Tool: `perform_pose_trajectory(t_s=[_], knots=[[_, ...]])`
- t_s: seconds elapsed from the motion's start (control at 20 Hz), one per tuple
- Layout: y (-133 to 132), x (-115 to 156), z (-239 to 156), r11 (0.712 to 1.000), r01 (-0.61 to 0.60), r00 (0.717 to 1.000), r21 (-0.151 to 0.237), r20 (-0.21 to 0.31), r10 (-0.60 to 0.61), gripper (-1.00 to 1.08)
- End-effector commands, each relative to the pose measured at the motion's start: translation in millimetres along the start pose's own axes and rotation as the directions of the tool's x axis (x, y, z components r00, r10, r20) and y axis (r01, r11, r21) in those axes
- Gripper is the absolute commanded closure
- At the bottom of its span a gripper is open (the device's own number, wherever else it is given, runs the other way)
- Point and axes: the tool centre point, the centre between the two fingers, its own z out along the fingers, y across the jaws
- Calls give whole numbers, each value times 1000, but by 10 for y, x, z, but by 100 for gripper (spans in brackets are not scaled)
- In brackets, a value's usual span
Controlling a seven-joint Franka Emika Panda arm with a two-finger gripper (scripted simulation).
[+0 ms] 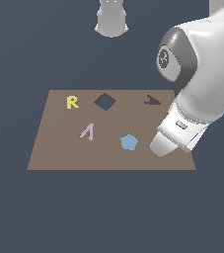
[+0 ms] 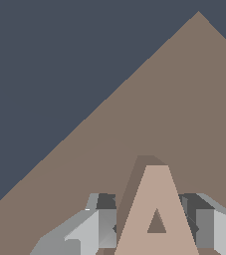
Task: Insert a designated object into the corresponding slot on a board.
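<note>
The peach-tan "A" block (image 2: 157,209) sits between my gripper's (image 2: 152,221) two grey fingers (image 2: 107,219), which stand close against its sides and appear shut on it. It casts a narrow shadow on the brown board (image 2: 184,99) just below. In the exterior view the block and the fingers are hidden behind the white hand (image 1: 175,136), which is low over the board's (image 1: 59,153) right edge. The dark "A" slot (image 1: 152,100) lies at the board's far right, apart from the hand.
On the board are a yellow "R" (image 1: 72,102), a dark diamond hole (image 1: 105,102), a pink caret-like piece (image 1: 88,131) and a blue pentagon (image 1: 129,142). The robot base (image 1: 112,20) stands behind the board.
</note>
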Motion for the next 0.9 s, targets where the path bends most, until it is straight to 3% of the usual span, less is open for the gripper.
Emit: perform_pose_trajectory(t_s=[0.0,0.4,0.85], knots=[[-41,-37,-4,1000,13,1000,0,0,-13,108],[-263,-271,-19,996,89,996,-1,0,-89,108],[-604,-716,-45,976,219,976,-1,0,-219,108]])
